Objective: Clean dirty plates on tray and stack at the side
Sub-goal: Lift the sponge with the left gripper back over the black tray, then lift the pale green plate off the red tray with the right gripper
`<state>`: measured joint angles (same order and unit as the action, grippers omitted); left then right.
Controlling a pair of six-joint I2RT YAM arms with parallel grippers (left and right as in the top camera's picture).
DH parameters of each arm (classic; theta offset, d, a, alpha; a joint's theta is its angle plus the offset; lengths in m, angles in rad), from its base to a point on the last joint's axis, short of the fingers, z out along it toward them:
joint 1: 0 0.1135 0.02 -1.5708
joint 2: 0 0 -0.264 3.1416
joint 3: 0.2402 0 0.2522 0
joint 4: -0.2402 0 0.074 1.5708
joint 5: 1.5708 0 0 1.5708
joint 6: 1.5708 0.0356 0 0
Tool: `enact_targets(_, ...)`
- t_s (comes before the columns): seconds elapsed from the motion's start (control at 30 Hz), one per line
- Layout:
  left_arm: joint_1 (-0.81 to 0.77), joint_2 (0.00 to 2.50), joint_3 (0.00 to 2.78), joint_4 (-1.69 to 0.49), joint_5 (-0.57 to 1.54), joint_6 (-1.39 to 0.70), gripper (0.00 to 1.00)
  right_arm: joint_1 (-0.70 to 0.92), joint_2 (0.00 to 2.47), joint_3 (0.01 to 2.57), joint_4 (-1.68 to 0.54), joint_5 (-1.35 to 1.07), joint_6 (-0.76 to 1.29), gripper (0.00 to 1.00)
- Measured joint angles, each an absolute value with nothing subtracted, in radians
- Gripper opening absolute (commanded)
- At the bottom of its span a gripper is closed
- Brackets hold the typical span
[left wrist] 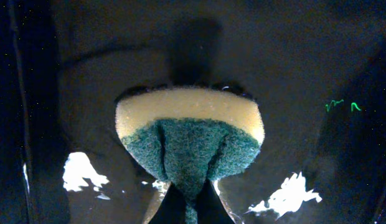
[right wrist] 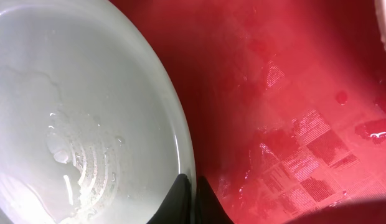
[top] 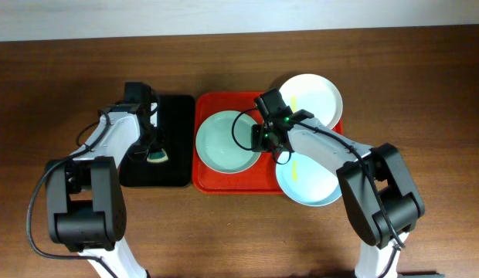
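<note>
Blue plate (top: pixel 307 185) partly under right arm (top: pixel 326 147)

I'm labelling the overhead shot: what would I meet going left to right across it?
Sponge → mint plate → right gripper

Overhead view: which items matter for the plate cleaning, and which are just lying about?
In the job:
mint plate, rim pinched by the right tool
blue plate
white plate
red tray
sponge, held by the left tool

Just there:
black tray, below the sponge
table
</note>
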<state>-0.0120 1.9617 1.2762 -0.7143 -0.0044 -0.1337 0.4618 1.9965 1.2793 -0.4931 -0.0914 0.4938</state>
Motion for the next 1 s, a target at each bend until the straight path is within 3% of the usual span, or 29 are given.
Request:
enact_targets(0.5, 0.053, 1.964, 1.294, -0.783, 0.027, -0.133, 0.00, 0.462, 1.996, 1.404, -0.675, -0.090, 0.480, 0.04)
enact_targets(1.0, 0.053, 1.964, 1.296, -0.785, 0.030, -0.133, 0.00, 0.462, 1.996, 1.795, -0.988, -0.086, 0.419, 0.04)
